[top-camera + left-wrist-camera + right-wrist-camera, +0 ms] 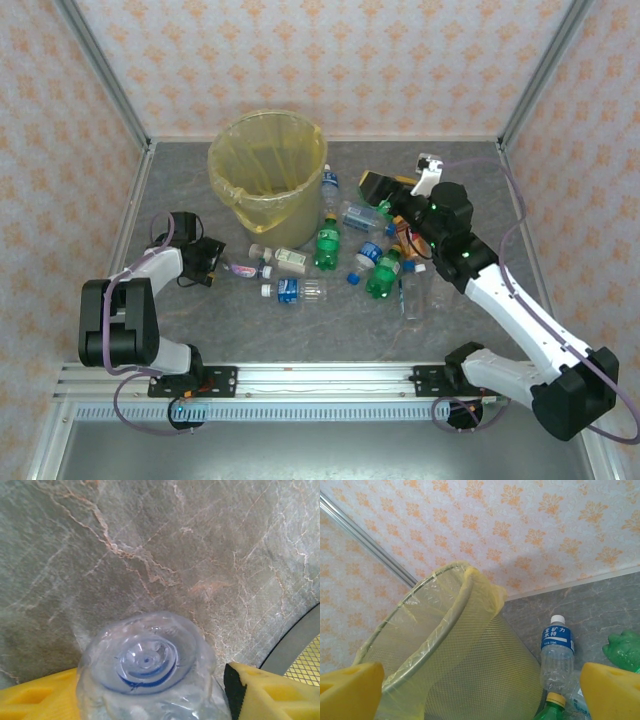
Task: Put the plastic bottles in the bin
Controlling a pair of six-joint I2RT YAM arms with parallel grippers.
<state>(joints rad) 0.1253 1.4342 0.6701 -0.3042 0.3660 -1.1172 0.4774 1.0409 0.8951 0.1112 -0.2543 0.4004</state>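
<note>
— Where was the left end effector (205, 258)?
— It was low over the grey marbled surface (150, 555), left of the bin (262, 215). A clear bottle (150, 667) lay between its yellow fingers (260, 692). The jaws stood partway open, close against the bottle's sides. I couldn't tell whether they actually pinched it, because the wrist view cut off right there.
— And the right end effector (375, 184)?
— It was spread wide and empty, just beside the bin's rim and near the other bottles (327, 245).
— So how should that grasp have gone?
— Gently, I thought. The thin wall looked likely to buckle and squirt free. I would have centred the body between the pads and squeezed only until firm. Then lift clear of the surface before swinging toward the bin, and release only once over its mouth, keeping out of the right arm's way.
</note>
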